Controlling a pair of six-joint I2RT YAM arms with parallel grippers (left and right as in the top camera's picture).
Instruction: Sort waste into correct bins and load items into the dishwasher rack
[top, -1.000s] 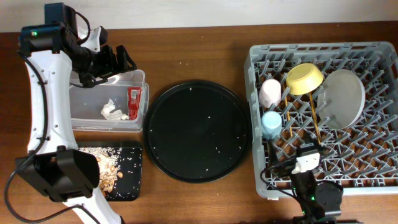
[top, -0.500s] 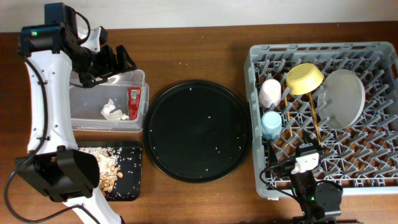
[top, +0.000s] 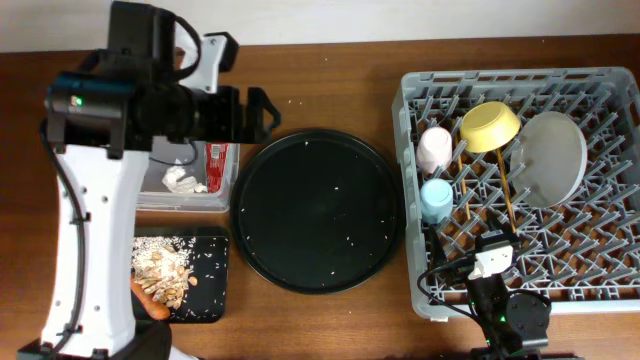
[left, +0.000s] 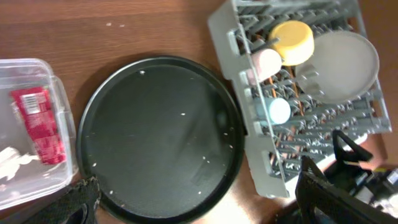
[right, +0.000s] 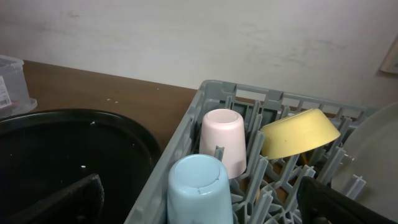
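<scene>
The grey dishwasher rack (top: 415, 100) holds the white-pink cup (top: 435, 148), blue cup (top: 436, 198), yellow bowl (top: 490, 125), grey-blue plate (top: 548, 158) and chopsticks (top: 508, 200). The clear tub (top: 225, 195) holds the red wrapper (top: 215, 160) and white tissue (top: 180, 180). The flat black tray (top: 210, 290) holds beige scraps (top: 160, 268) and the orange carrot (top: 150, 302). My left gripper (top: 255, 110) is open and empty, high above the tub's right end. My right gripper (right: 199, 183) is open and empty at the rack's front edge, just in front of the blue cup (right: 199, 186).
The big round black tray (top: 318, 210) lies between tub and rack with a few rice grains on it. My left arm's white links cover the tub's left part. The right arm's base (top: 505, 315) sits at the table's front edge.
My left arm has swung right and up from the tub's back corner to above its right end. The carrot on the flat black tray now shows. The right arm has not moved.
</scene>
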